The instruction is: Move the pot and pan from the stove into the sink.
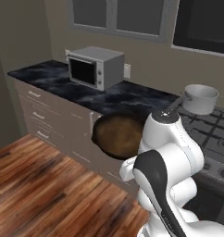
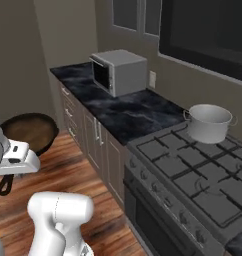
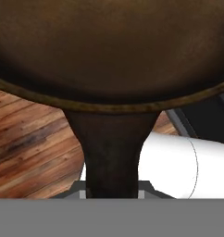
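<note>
The pan (image 1: 117,135), a dark brown skillet, hung in mid-air at the centre of the left base view, in front of the cabinet fronts and above the wooden floor (image 1: 44,185); in the right base view it appeared at the left edge, with its short handle pointing toward the lower left corner. In the hand view the handle ran down the middle of the frame into the end effector (image 3: 111,193), which was closed on it, the pan's round body spreading across the upper half. The pot (image 2: 209,123), shiny and straight-sided, stood on the dark grates of the stove (image 2: 193,180) at the right of the right base view and at the upper right of the left base view. A grey microwave (image 1: 95,67) rested on the black marbled desk (image 1: 53,76) in the upper left of the left base view. No basin could be made out in any of the three pictures. By judgement, the step in hand was the carrying of the pan, lifted clear of the stove, toward the sink, with the pot not yet handled. The next move would call for bringing the pan over the basin, keeping it level and clear of the desk edge, lowering it inside, and only then releasing the handle before going back for the pot.
</note>
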